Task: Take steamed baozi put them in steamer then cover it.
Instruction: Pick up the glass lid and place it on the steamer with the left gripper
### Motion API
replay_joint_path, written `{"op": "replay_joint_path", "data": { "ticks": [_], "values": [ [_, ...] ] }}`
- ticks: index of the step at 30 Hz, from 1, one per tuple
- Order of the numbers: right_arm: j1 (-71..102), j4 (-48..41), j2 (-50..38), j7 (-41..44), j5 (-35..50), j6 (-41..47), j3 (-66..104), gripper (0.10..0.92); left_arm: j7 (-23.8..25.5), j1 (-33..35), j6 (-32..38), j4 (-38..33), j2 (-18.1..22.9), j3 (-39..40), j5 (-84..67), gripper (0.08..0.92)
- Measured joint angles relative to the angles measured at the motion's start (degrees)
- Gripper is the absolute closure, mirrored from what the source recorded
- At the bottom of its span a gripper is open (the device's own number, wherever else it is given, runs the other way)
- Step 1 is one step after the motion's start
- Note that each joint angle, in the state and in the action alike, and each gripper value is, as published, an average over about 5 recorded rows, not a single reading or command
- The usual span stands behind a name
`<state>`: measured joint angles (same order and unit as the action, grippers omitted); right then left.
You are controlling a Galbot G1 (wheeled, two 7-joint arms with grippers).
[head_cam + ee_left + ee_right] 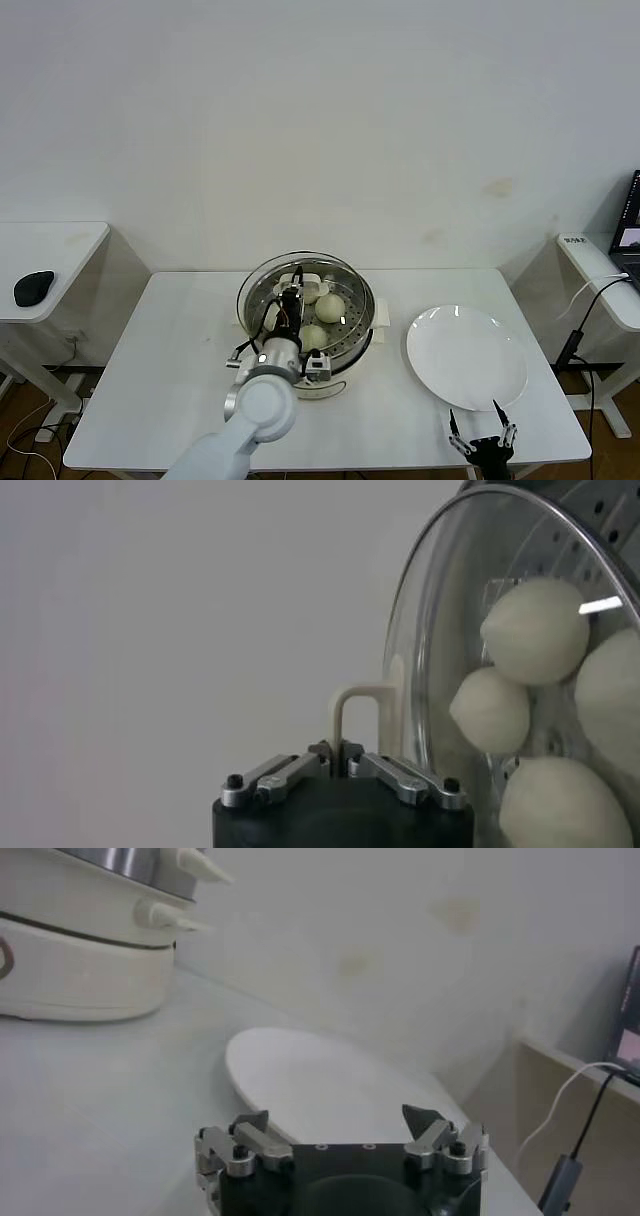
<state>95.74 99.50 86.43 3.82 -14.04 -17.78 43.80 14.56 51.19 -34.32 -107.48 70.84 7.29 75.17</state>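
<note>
The steamer [340,375] stands mid-table, a steel pot on a cream base. Several cream-white baozi [330,306] lie on its perforated tray. The clear glass cover [262,280] is held up off the pot. My left gripper [292,303] is shut on the cover's cream handle [352,702]. In the left wrist view the gripper [336,752] pinches that handle, and the baozi [534,630] show through the cover [440,630]. My right gripper [482,428] hangs open and empty at the table's front right.
A flat white plate [466,356] lies right of the steamer, just beyond the right gripper [340,1120]; plate [320,1083] and steamer base [80,958] show in the right wrist view. A side table with a black mouse [33,288] stands left, another desk with cables right.
</note>
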Motion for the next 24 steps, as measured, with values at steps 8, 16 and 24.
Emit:
{"op": "replay_joint_path", "data": {
  "ticks": [8, 16, 24],
  "values": [
    [0.3, -0.5, -0.1, -0.1, 0.2, -0.5, 0.2, 0.203, 0.0, -0.9, -0.1, 3.1, 2.1, 0.7, 0.9, 0.868],
    [0.5, -0.5, 0.2, -0.2, 0.3, -0.8, 0.1, 0.203, -0.8, -0.2, -0.1, 4.4, 2.9, 0.5, 1.5, 0.868],
    [0.7, -0.7, 0.2, -0.3, 0.2, -1.0, -0.2, 0.203, -1.0, 0.7, -0.2, 4.1, 3.3, 0.4, 1.5, 0.868]
  ]
}}
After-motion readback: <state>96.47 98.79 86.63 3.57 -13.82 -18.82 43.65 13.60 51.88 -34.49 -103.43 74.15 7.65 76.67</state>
